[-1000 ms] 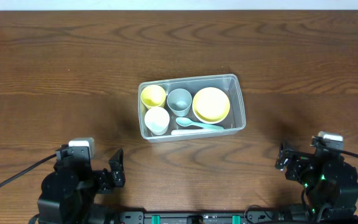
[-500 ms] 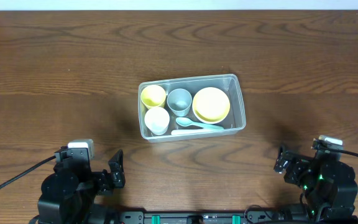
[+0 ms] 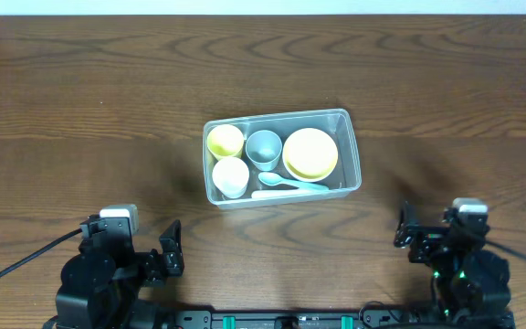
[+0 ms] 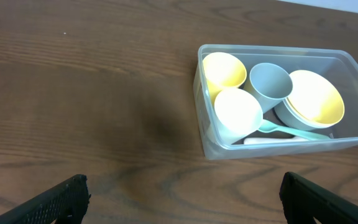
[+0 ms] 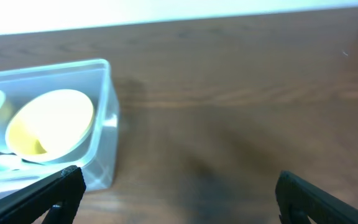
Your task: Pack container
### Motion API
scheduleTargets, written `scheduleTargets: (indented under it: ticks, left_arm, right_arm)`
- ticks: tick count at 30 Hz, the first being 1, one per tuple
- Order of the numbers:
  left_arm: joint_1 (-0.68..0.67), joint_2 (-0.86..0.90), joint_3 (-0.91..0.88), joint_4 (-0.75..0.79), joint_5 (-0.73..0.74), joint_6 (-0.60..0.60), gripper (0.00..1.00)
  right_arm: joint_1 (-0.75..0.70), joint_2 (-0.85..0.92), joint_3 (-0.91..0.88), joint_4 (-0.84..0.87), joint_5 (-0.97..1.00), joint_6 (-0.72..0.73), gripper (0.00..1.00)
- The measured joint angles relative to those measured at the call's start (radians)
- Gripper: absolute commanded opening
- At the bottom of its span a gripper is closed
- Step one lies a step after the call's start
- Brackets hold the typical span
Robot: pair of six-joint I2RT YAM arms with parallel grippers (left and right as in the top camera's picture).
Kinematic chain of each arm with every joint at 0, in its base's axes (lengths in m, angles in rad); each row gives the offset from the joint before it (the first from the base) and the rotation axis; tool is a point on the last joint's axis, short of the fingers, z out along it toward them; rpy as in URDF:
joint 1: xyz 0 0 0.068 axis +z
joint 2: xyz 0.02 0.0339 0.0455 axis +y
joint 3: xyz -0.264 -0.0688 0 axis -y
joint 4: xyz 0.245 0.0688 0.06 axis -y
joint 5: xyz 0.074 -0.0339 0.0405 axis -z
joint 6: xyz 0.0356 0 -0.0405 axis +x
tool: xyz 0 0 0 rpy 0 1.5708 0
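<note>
The clear plastic container [image 3: 354, 151] sits at the table's middle. It holds a yellow cup [image 3: 225, 141], a white cup [image 3: 230, 176], a grey cup [image 3: 263, 146], stacked yellow bowls [image 3: 310, 153] and a pale blue spoon [image 3: 290, 183]. The left wrist view shows the container [image 4: 209, 144] with the same contents; the right wrist view shows its right end [image 5: 107, 155]. My left gripper [image 4: 182, 202] is open and empty near the front left. My right gripper [image 5: 179, 196] is open and empty near the front right. Both are well short of the container.
The wooden table [image 3: 80, 110] spreads around the container. The arm bases stand at the front edge, the left one [image 3: 108, 274] and the right one [image 3: 464, 270].
The right arm has shifted a little left and forward near the front edge. The left arm and the container have not moved.
</note>
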Motion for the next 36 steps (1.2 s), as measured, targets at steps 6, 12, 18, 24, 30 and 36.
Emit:
scheduleTargets:
  ticks: [6, 12, 18, 24, 30, 36]
  left_arm:
    - [0.0, 0.0, 0.0, 0.0, 0.0, 0.0, 0.98]
    - [0.0, 0.0, -0.002, -0.001, 0.0, 0.0, 0.98]
    - [0.0, 0.0, -0.002, 0.0, 0.0, 0.0, 0.98]
    - [0.0, 0.0, -0.003, -0.001, 0.0, 0.0, 0.98]
    - [0.0, 0.0, -0.003, 0.0, 0.0, 0.0, 0.98]
    - [0.0, 0.0, -0.003, 0.0, 0.0, 0.0, 0.98]
  right_arm:
    - [0.015, -0.095, -0.157, 0.238, -0.05, -0.042, 0.99]
    - [0.029, -0.103, -0.284, 0.645, -0.067, -0.17, 0.99]
    - [0.029, -0.102, -0.388, 0.727, -0.066, -0.301, 0.99]
    - [0.029, -0.102, -0.388, 0.607, -0.07, -0.339, 0.99]
    - [0.029, -0.101, -0.388, 0.606, -0.07, -0.346, 0.99]
    - [0.029, -0.101, -0.388, 0.606, -0.07, -0.347, 0.99]
